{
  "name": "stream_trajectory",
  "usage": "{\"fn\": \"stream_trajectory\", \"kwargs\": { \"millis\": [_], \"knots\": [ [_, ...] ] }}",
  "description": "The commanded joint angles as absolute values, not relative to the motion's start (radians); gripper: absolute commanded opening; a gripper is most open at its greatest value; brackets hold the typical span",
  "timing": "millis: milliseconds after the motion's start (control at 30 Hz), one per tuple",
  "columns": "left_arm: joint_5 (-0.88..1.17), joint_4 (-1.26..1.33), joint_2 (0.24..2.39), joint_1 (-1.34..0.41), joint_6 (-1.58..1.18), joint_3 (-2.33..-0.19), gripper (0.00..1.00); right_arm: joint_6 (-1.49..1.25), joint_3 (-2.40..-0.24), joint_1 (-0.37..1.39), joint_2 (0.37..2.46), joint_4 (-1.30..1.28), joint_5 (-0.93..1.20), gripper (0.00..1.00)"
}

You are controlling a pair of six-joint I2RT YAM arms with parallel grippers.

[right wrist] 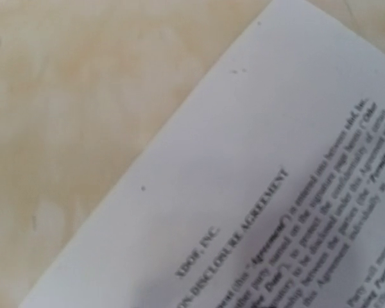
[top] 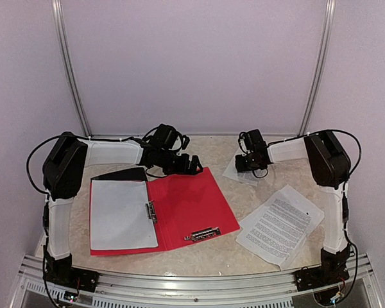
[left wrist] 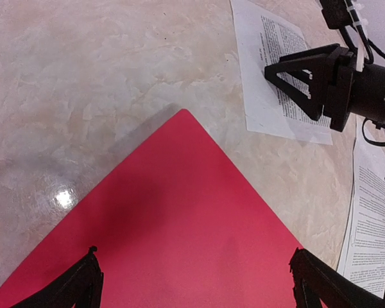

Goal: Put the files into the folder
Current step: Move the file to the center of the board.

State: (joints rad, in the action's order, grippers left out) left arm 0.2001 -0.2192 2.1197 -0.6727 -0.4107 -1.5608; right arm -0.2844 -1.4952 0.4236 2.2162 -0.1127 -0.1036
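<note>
The red folder (top: 192, 202) lies open, with a nearly blank white sheet (top: 122, 215) on its left half. My left gripper (top: 194, 165) hovers over the folder's far corner (left wrist: 179, 212). It is open wide and empty (left wrist: 202, 282), one finger at each bottom corner of the left wrist view. My right gripper (top: 239, 163) is down on a printed sheet (top: 239, 173), which also shows in the left wrist view (left wrist: 263, 96) and fills much of the right wrist view (right wrist: 276, 192). Its fingers do not show in that view. A second printed sheet (top: 279, 224) lies at the front right.
A metal clip (top: 151, 211) sits at the folder's spine and another (top: 205, 234) near its front edge. The marble tabletop (top: 212, 253) ends at an aluminium rail in front. Walls and two upright rails close the back.
</note>
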Motion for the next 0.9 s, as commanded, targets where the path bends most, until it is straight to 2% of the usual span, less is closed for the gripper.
{"fn": "stream_trajectory", "kwargs": {
  "millis": [0, 233, 433, 633, 867],
  "knots": [
    [0.163, -0.233, 2.096, -0.668, -0.402, -1.584, 0.99, -0.291, -1.331, 0.44, 2.156, -0.216, -0.067, 0.4],
    [0.243, -0.261, 2.12, -0.669, -0.431, -1.654, 0.99, -0.295, -1.098, 0.491, 1.982, -0.201, -0.072, 0.38],
    [0.404, -0.257, 2.211, -0.676, -0.493, -1.791, 0.99, -0.33, -1.013, 0.493, 1.759, -0.21, -0.123, 0.55],
    [0.442, -0.325, 2.364, -0.736, -0.511, -2.005, 0.91, -0.381, -0.987, 0.46, 1.655, -0.262, -0.179, 0.71],
    [0.5, -0.395, 2.533, -0.783, -0.61, -2.218, 0.84, -0.427, -0.855, 0.377, 1.617, -0.21, -0.164, 0.75]
  ]
}}
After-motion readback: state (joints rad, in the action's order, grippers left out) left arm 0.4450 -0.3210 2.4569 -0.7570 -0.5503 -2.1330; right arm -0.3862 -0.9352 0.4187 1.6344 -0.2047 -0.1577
